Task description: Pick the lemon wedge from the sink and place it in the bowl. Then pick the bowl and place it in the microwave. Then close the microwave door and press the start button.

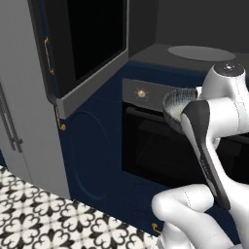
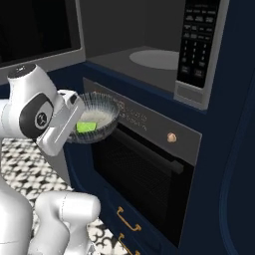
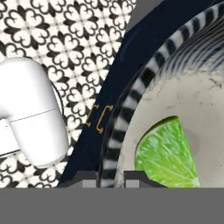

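My gripper is shut on the rim of the grey ribbed bowl, one fingertip on each side of the wall. The bowl hangs tilted in front of the oven's top edge, below and left of the microwave opening. The yellow-green lemon wedge lies on the bowl's pale inside. The microwave stands open, its pale turntable bare in the dark cavity. Its dark glass door is swung out to the left. The sink is out of view.
The black oven, with a knob and a bar handle, sits directly under the microwave. Navy cabinet fronts surround it. A grey fridge stands at the far left, above the patterned tile floor.
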